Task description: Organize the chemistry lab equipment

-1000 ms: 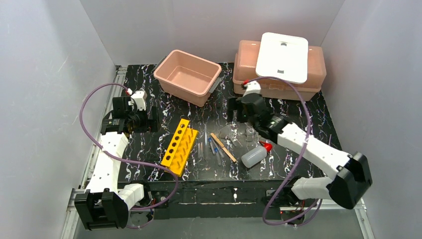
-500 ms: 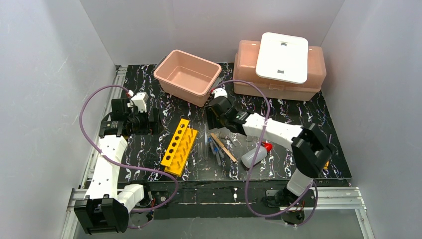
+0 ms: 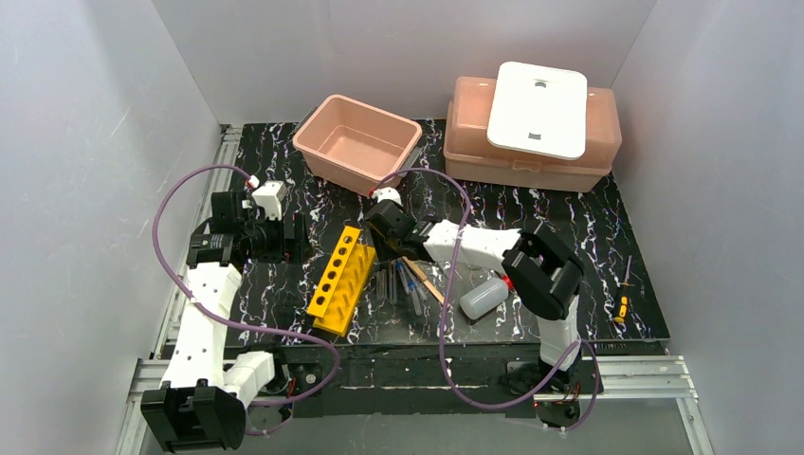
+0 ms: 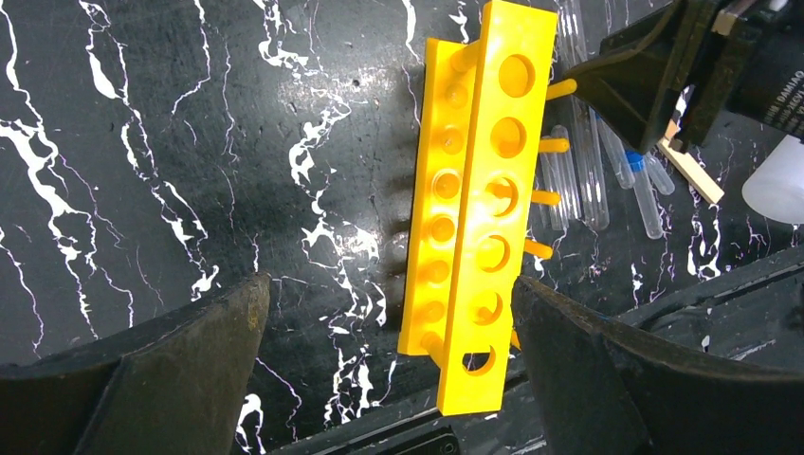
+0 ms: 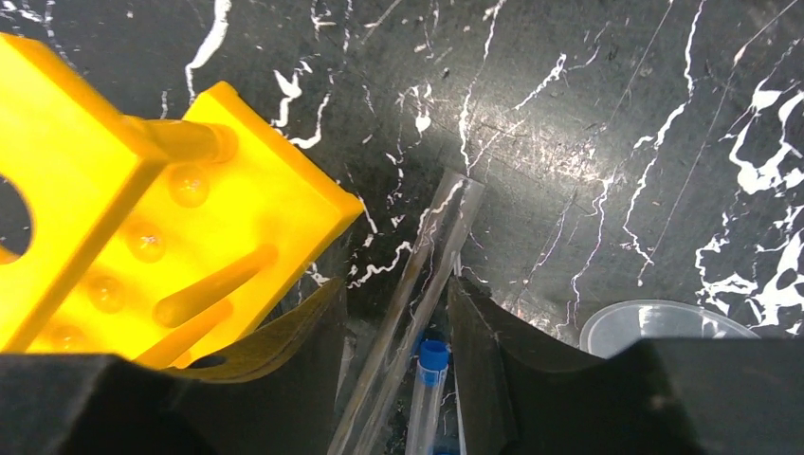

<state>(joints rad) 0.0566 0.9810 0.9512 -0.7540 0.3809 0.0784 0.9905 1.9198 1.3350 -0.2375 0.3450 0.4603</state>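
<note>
Right claw (image 5: pixel 396 284) of mine hangs low over the black marbled table (image 3: pixel 588 237), near the middle of the overhead view; its 2 fingers (image 5: pixel 303 398) stand partly apart, astride 1 clear glass tube (image 5: pixel 431 246) that slants up the middle of my right wrist view; a gap shows between that tube and the finger at the right of the frame, so nothing is clamped; 1 blue-tipped pipette (image 5: pixel 433 355) lies in that same gap at the bottom of the frame, just beside the tube; the yellow holed test-tube rack (image 5: pixel 190 218) fills the left of that view, pegs showing, its corner just beside the finger at the left; the rim of the small clear beaker (image 5: pixel 654 322) peeks in at the lower right; my left claw (image 4: pixel 389 284) stands wide apart and holds nothing, hovering left of the rack, which runs from top to bottom of the left wrist view; from overhead the rack sits left of centre, more tubes and pipettes lie just right of it, the wooden stick (image 3: pixel 425 281) slants beside them, and the translucent white squeeze bottle (image 3: pixel 484 297) with its red nozzle lies further right; 2 pink tubs (image 3: pixel 346 172) stand at the top of the table, the right one carrying a white lid (image 3: pixel 538 109)
</note>
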